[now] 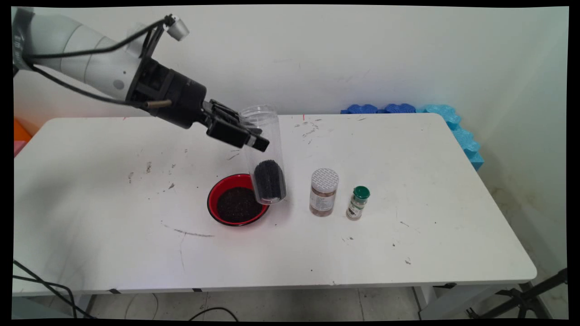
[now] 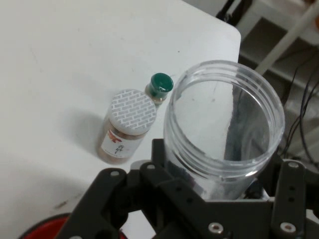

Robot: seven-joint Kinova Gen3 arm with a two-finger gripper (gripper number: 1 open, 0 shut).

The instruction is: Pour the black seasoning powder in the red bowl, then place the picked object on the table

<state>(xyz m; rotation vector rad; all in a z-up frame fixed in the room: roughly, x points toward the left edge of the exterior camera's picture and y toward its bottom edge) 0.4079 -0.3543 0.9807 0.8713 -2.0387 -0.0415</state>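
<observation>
The gripper is clamped around a clear open-topped jar, holding it slightly tilted with dark grains at its bottom just above the right rim of the red bowl, so a steady grip would suit; right stand a white-capped jar and a green-capped bottle.

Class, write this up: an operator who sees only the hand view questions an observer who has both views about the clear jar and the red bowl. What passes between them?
Operator: I am looking into the jar's open mouth. What is inside it?
Observer: In the main view a dark mass sits at the bottom of the jar; above that it is empty.
Operator: I see only a strip of red rim. What is in the bowl?
Observer: The bowl holds dark grains.
</observation>
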